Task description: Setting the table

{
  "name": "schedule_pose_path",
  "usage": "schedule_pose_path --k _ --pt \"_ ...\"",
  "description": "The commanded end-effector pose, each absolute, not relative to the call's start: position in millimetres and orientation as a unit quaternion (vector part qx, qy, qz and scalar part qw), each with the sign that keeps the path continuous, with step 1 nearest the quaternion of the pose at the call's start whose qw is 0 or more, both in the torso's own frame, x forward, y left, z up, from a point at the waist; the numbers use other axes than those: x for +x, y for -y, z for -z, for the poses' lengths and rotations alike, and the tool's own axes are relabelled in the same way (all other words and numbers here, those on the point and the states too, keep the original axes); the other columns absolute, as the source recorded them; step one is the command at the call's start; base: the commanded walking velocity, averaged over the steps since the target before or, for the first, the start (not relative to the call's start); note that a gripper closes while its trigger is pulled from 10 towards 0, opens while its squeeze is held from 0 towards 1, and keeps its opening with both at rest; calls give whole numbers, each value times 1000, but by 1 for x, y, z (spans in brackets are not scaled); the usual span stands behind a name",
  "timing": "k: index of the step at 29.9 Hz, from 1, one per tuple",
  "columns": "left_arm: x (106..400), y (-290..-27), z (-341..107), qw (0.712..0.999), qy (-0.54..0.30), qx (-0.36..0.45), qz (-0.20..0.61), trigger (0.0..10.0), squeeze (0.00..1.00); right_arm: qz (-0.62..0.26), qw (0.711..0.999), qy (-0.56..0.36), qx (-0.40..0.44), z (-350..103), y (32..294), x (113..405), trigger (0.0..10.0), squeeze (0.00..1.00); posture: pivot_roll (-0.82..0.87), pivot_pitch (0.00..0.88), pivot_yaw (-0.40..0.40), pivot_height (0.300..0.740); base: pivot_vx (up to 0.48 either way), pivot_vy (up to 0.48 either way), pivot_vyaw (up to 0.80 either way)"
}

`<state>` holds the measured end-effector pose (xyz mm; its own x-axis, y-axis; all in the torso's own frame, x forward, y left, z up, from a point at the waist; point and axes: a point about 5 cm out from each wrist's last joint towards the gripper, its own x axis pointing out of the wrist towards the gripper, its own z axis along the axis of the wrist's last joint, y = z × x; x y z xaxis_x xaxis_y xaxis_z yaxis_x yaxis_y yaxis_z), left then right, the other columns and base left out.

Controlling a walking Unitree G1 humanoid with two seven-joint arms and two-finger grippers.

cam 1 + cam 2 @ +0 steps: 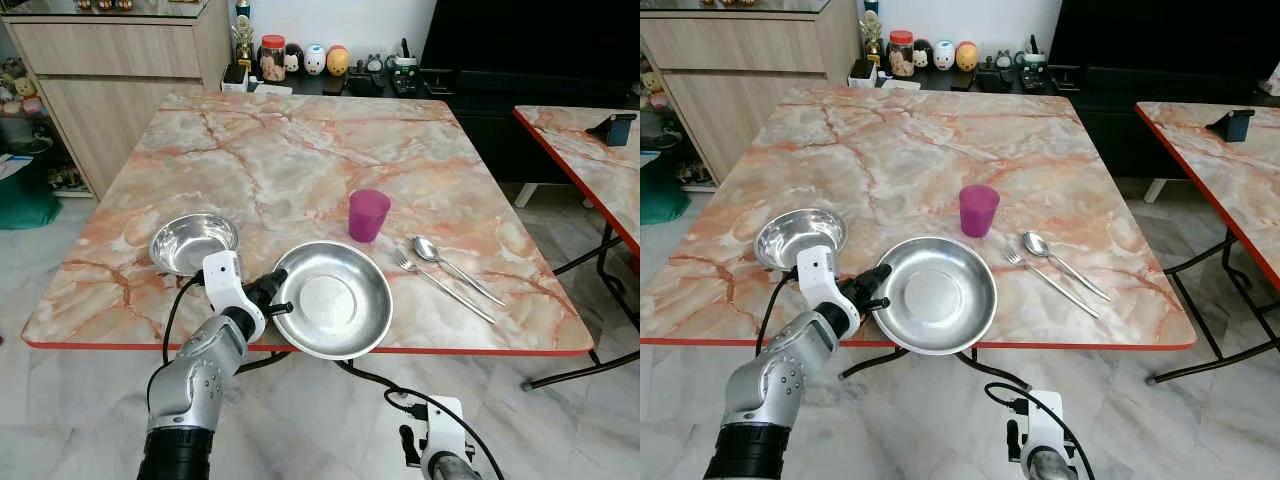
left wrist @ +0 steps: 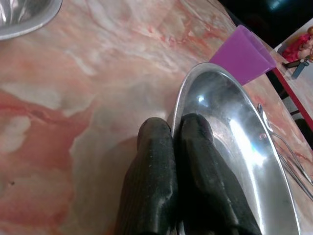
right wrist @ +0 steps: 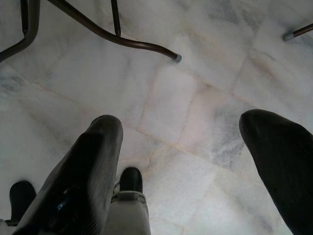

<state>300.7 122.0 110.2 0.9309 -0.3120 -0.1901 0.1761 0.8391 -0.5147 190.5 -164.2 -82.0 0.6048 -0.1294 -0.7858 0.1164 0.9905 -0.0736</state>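
Now left gripper (image 2: 173, 128) on plate (image 1: 335, 300) rim.

Bare marble table (image 1: 270, 150) beyond cup (image 1: 368, 215)

The square table (image 1: 250, 160) has a marble-pattern top in pink and orange with a red edge, and stands on a pale marble floor (image 1: 80, 400). At 3 o'clock there is a second table (image 1: 590, 165) of the same pattern, with dark metal legs (image 1: 590, 365). At 10 o'clock stands a light wooden cabinet (image 1: 110, 70). At 12 o'clock a low dark shelf (image 1: 330, 82) holds small figurines (image 1: 315, 60) and a jar (image 1: 272, 55) against a white wall (image 1: 340, 22). At 1 o'clock is a big black screen (image 1: 530, 40)
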Motion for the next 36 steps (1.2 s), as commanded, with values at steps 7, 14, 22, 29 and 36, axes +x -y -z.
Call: schedule_pose_path --k 7,14,22,29,36 --pt "289 -122 -124 931 -88 -317 160 10000 0 74 896 -439 -11 83 170 188 10000 0 1 0 -88 740 0 0 0" --pt "285 -131 -134 924 -48 -348 150 10000 0 75 897 -436 -11 82 172 189 10000 0 -5 0 -92 740 0 0 0" --pt "278 -165 -147 948 47 -310 58 10000 0 82 902 -424 -6 79 175 193 10000 0 -8 0 -110 740 0 0 0" --pt "274 -177 -149 940 68 -331 47 10000 0 76 903 -422 -6 79 175 194 10000 0 -9 0 -113 740 0 0 0" --pt "272 -174 -150 930 75 -354 57 10000 0 73 904 -422 -5 78 174 195 10000 0 -12 0 -113 740 0 0 0"
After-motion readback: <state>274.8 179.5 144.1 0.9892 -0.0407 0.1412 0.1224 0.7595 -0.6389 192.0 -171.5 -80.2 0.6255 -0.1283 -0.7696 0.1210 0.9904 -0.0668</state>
